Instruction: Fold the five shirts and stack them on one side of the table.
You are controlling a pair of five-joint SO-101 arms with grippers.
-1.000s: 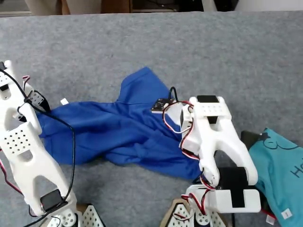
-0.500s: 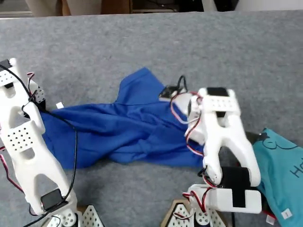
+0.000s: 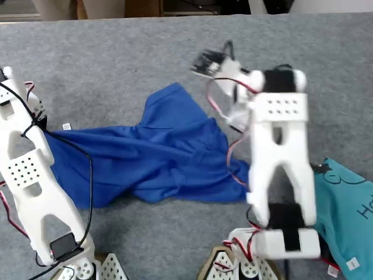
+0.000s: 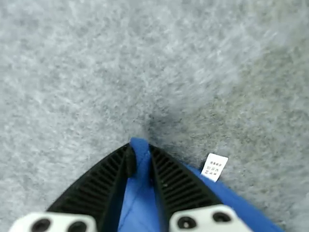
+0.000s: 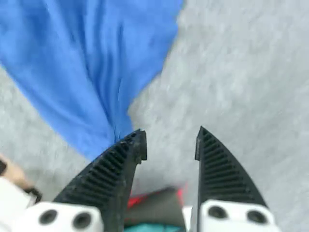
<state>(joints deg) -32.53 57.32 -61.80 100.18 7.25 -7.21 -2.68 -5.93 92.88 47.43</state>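
A blue shirt (image 3: 145, 154) lies crumpled and partly spread across the middle of the grey table (image 3: 116, 52). My left gripper (image 3: 41, 129) is at the shirt's left end. In the left wrist view this gripper (image 4: 140, 145) is shut on a blue shirt (image 4: 139, 186) edge, with a white tag (image 4: 214, 167) beside it. My right gripper (image 3: 224, 74) is raised over the shirt's far right part. In the right wrist view the right gripper (image 5: 169, 137) stands open and empty above bare table, just off the blue shirt (image 5: 91, 63) edge.
A teal shirt (image 3: 344, 204) lies at the table's near right, next to the right arm's base. The shirt's white tag (image 3: 66, 126) shows near the left arm. Open grey table stretches along the far side.
My right arm has risen off the blue shirt and swung toward the far side. The left gripper has drawn the shirt's left end slightly leftward, stretching the cloth flatter.
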